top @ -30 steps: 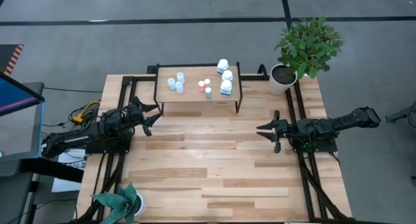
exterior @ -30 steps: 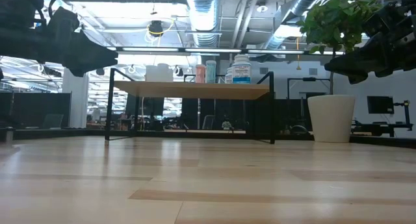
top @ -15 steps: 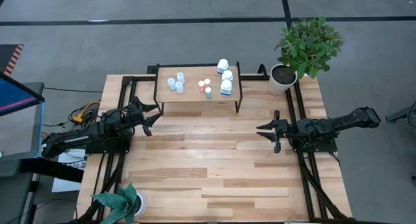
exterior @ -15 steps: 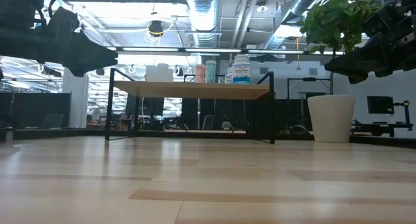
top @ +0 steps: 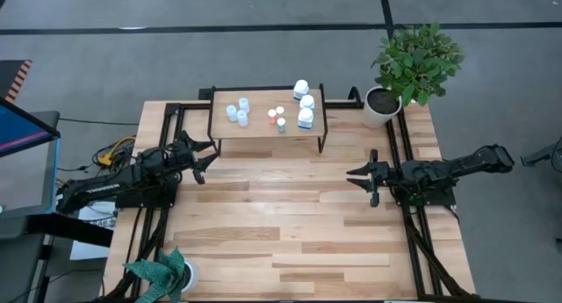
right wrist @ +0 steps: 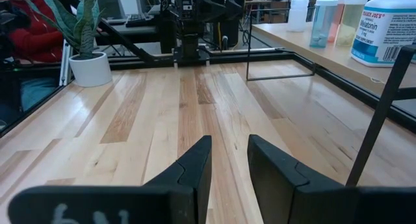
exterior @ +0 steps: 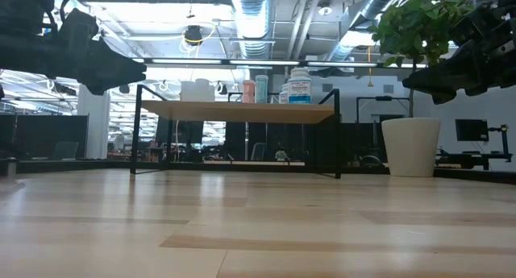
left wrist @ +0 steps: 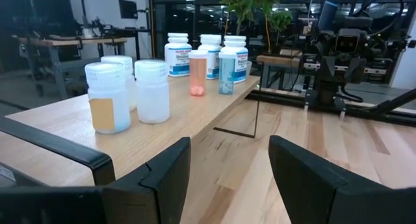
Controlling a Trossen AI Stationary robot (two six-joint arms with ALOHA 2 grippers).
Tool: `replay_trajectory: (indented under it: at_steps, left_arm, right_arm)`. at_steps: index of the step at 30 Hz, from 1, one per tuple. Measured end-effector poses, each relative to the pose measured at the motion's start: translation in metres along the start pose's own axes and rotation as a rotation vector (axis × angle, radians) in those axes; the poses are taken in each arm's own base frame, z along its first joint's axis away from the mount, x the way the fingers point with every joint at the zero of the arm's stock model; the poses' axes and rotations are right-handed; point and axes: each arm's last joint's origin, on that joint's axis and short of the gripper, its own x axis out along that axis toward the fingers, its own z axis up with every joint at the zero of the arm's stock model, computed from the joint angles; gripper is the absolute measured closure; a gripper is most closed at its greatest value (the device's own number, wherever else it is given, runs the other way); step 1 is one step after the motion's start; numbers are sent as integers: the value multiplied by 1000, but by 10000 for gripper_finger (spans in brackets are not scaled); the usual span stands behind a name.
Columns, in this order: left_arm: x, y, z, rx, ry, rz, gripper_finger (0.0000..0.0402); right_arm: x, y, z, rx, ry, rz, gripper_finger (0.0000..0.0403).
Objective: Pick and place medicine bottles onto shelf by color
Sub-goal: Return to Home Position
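Note:
The shelf (top: 268, 127) stands at the table's far middle on thin black legs. All the medicine bottles stand upright on it. Three white ones with bluish labels (top: 305, 103) are at its right. Small orange, blue and yellowish ones are in the middle, and pale-capped ones (top: 238, 111) at its left. They also show in the left wrist view (left wrist: 152, 91) and the low view (exterior: 299, 86). My left gripper (top: 204, 158) (left wrist: 229, 143) is open and empty, near the shelf's left front leg. My right gripper (top: 360, 180) (right wrist: 229, 141) is open and empty, right of the table's middle.
A potted green plant (top: 413, 61) in a white pot (top: 379, 108) stands at the far right corner. A small plant in a white pot (top: 167, 272) is at the near left corner. Black frame rails (top: 399, 154) run along both sides. Bare tabletop (top: 281, 215) lies between the arms.

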Motion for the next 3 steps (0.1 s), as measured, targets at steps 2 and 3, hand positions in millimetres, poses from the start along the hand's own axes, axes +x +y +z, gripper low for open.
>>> replay_trajectory:
  at_steps: [2,3]
  left_arm:
    - [0,0,0,-6,0,0,205]
    - [0,0,0,-6,0,0,205]
  right_arm:
    - [0,0,0,0,0,0,280]
    - [0,0,0,0,0,0,280]
